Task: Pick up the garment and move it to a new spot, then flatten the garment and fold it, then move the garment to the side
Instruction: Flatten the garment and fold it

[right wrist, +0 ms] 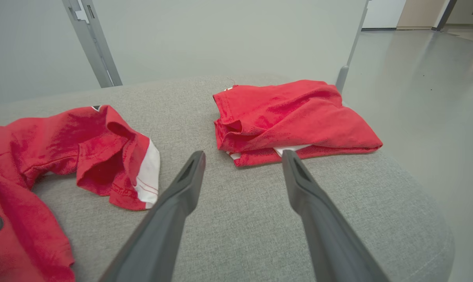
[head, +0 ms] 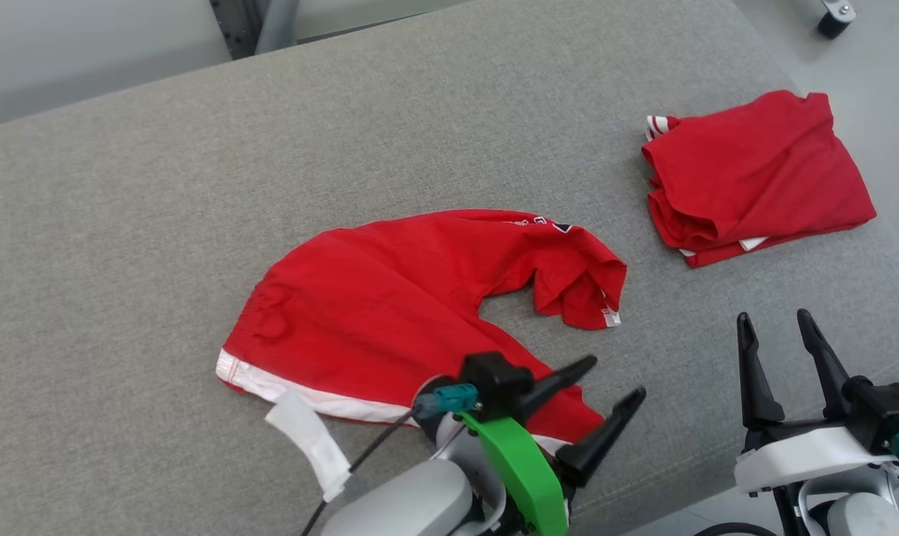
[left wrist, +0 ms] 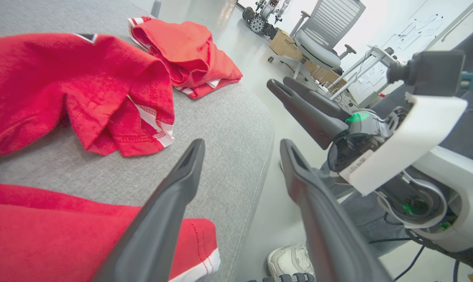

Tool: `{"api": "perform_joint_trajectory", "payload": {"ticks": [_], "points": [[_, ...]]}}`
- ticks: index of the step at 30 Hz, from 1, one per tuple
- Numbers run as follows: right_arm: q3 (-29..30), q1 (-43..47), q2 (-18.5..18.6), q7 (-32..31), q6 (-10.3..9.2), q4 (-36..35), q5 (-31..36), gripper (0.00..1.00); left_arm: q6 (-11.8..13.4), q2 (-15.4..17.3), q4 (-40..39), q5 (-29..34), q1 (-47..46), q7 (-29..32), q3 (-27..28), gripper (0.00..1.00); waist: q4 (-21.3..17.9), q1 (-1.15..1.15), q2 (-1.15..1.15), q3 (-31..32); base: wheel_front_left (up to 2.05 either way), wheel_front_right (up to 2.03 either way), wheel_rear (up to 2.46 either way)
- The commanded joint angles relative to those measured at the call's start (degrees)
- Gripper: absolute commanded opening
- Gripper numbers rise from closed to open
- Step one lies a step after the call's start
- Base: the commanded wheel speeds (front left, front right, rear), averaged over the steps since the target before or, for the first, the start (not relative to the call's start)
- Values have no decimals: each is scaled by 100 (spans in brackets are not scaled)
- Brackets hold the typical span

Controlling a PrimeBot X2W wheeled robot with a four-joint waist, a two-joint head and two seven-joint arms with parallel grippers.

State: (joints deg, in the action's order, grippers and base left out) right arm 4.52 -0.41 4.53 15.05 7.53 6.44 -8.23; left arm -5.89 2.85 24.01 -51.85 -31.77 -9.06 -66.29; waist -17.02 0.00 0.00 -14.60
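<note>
1. The garment (head: 389,298), red with white trim, is seen lying on the grey fabric-covered bench (head: 159,186), towards its front edge. It is spread out but bent into an arc (the far end is curled over to the right, its hem rumpled).
2. The left gripper (head: 614,376) is held just over the garment's near corner, by the front edge of the bench. Its fingers are parted and nothing is grasped between them.
3. The right gripper (head: 773,315) is held over the front right part of the bench, well apart from the garment. Its fingers are likewise spread, with bare bench fabric seen between them.
4. A folded red garment (head: 754,175) is laid at the far right of the bench, apart from the spread one.
5. In the left wrist view, a pale shoe (left wrist: 289,258) is seen on the floor beside the bench, and an office chair (left wrist: 322,39) is seen further off.
</note>
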Motion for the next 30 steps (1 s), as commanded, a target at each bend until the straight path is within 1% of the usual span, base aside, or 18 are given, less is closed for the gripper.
{"api": "perform_joint_trajectory", "payload": {"ticks": [1,3,5,7,10,14,17,19,21,22,23,26,30], "points": [[17,78,51,17,-9,-83,57,100,96,102,-149,-71,8,-163,149,100,273,0,0,289,0,0,0],[39,163,93,16,-9,-209,87,100,342,287,-418,-43,99,-339,427,100,421,0,0,445,0,0,0],[64,225,116,17,-9,-359,96,100,624,538,-727,48,217,-463,688,100,595,0,0,581,0,0,0],[51,290,136,17,-9,-490,131,100,902,834,-1069,114,358,-525,949,100,770,0,0,699,0,0,0],[-6,409,192,17,-9,-652,178,100,1294,1367,-1512,311,630,-575,1260,100,1030,0,0,869,0,0,0],[-56,548,264,17,-9,-734,252,100,1713,2005,-1876,494,1126,-608,1676,100,1344,0,0,1107,0,0,0],[-67,652,302,17,-9,-744,262,100,1955,2257,-2122,722,1566,-613,2140,100,1571,0,0,1228,0,0,0],[-77,706,321,17,-9,-732,260,100,2004,2327,-2259,807,2022,-610,2555,100,1686,0,0,1266,0,0,0],[-77,747,319,17,-9,-703,257,100,1960,2379,-2342,954,2430,-610,2977,100,1775,0,0,1282,0,0,0],[-75,764,322,17,-9,-669,256,100,1918,2376,-2347,1039,2628,-611,3140,100,1824,0,0,1295,0,0,0],[-75,764,322,17,-9,-669,256,100,1918,2376,-2347,1039,2628,-611,3140,100,1824,0,0,1295,0,0,0],[-66,870,315,17,-9,-533,259,100,1725,2248,-2288,1229,3217,-612,3704,100,1960,0,0,1378,0,0,0],[-27,995,265,17,-9,-344,237,100,1345,1975,-2190,1616,3817,-612,4492,100,2092,0,0,1474,0,0,0]]}}
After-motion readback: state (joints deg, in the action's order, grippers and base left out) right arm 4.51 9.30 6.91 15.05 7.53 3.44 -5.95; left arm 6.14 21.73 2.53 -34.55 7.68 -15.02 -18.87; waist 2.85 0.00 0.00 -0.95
